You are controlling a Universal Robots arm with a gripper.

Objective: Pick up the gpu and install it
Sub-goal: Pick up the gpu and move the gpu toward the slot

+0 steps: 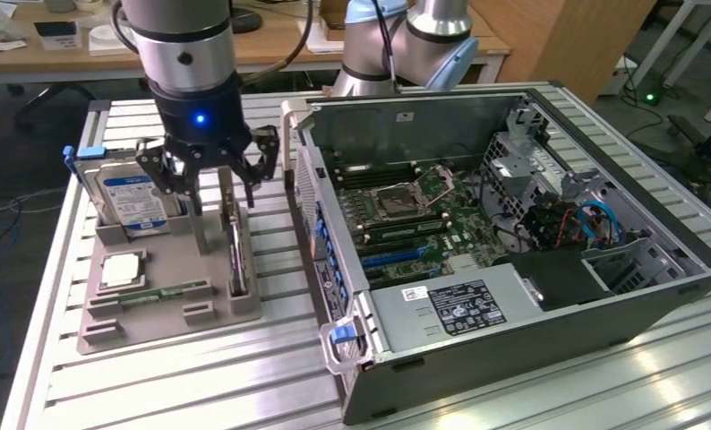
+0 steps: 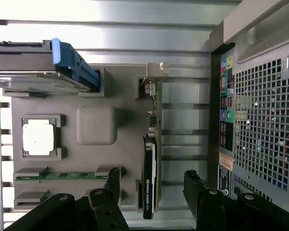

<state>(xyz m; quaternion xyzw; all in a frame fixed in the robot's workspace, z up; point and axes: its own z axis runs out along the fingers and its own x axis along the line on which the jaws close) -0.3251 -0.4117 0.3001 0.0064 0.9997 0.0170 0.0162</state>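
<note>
Grey plastic holder (image 1: 194,255) on the slatted metal surface (image 1: 152,385) carries the gpu (image 2: 149,183), standing on edge in its slot, near the open computer case (image 1: 547,349). Black jaws hang spread wide, one either side of the card, gripping nothing.

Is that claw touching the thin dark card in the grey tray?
Apart. Wrist view: open black gripper straddles the thin dark card, gaps both sides.
</note>
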